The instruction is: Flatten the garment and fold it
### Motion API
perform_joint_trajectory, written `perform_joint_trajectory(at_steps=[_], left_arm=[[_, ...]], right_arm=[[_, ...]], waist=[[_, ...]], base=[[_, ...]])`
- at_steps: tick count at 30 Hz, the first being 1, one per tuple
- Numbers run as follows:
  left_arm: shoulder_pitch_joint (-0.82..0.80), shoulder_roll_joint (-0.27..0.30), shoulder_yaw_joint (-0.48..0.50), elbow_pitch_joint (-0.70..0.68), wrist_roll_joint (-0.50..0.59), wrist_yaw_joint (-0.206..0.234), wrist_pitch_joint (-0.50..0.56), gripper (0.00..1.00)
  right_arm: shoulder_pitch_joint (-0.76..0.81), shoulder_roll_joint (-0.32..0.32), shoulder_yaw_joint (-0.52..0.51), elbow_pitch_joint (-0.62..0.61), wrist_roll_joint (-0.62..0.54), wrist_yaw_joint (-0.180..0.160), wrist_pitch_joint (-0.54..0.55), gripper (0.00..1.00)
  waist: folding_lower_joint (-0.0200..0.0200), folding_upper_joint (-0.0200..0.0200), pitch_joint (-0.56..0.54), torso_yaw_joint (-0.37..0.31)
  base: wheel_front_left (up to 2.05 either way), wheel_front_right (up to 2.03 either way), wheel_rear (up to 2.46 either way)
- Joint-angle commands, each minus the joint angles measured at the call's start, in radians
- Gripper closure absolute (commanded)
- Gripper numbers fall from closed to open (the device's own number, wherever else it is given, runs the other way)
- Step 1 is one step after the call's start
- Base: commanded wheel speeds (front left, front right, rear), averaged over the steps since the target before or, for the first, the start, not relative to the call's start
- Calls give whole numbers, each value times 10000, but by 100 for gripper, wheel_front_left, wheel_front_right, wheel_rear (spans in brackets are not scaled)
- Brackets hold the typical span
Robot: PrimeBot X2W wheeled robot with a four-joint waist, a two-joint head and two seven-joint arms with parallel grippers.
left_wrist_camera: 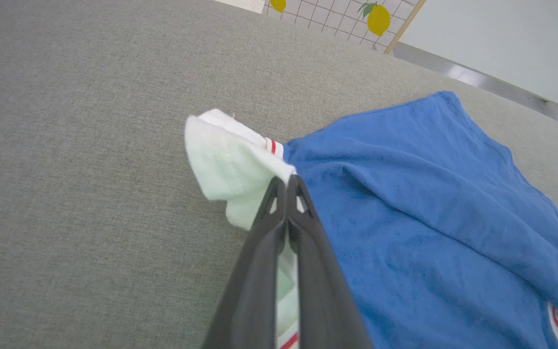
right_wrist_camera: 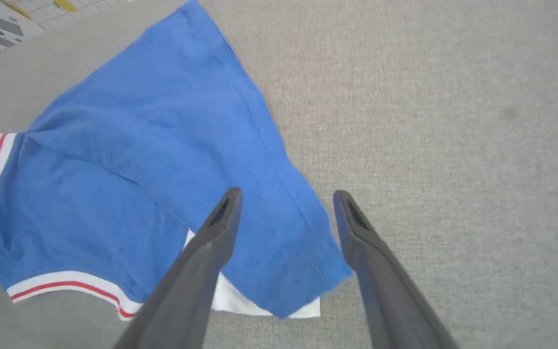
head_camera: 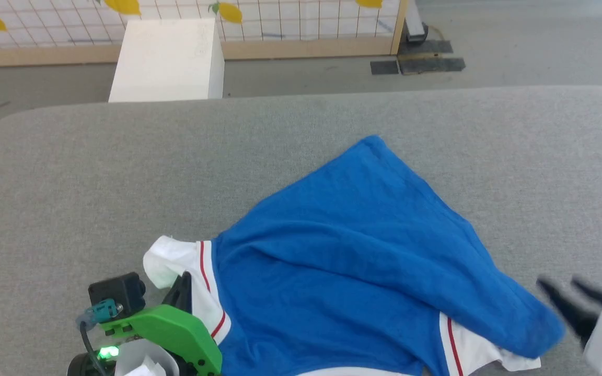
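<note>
Flattening underway: left gripper (left_wrist_camera: 286, 181) clamps the garment (head_camera: 363, 235) by its white sleeve (left_wrist_camera: 221, 160), lower left; right gripper (right_wrist_camera: 286, 195) (spread, empty) should next take the top corner.
</note>
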Motion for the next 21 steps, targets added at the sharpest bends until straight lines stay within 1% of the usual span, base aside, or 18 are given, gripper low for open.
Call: perform_joint_trajectory(at_steps=[1,4,7,10,15,18,21], left_arm=[[147,114,29,-13,-67,20,42,100],[168,157,36,-41,-79,18,66,100],[171,181,21,-111,-69,11,59,100],[125,168,-32,-238,-3,46,52,100],[-191,78,-189,-418,163,38,-20,100],[-418,-21,-337,-512,295,40,-71,100],[-646,-177,-502,-548,410,32,-173,100]], right_arm=[[-364,153,-179,-241,-60,35,-482,0],[-1046,477,-455,-470,-53,35,-1629,0],[-1820,578,-193,-247,-20,35,-2084,0],[-2871,553,256,346,-134,35,-2161,0],[-5180,377,1320,1997,-653,35,-2084,0],[-6411,133,2161,3000,-1004,35,-1719,0],[-7584,-226,3126,3979,-1429,35,-1135,0]], waist=[[1,-1,-155,-36],[1,-1,-212,3],[1,-1,-107,70],[1,-1,160,197],[1,-1,945,747],[1,-1,1514,1193],[1,-1,2062,1657]], base=[[0,0,0],[0,0,0],[0,0,0],[0,0,0],[0,0,0],[0,0,0],[0,0,0]])
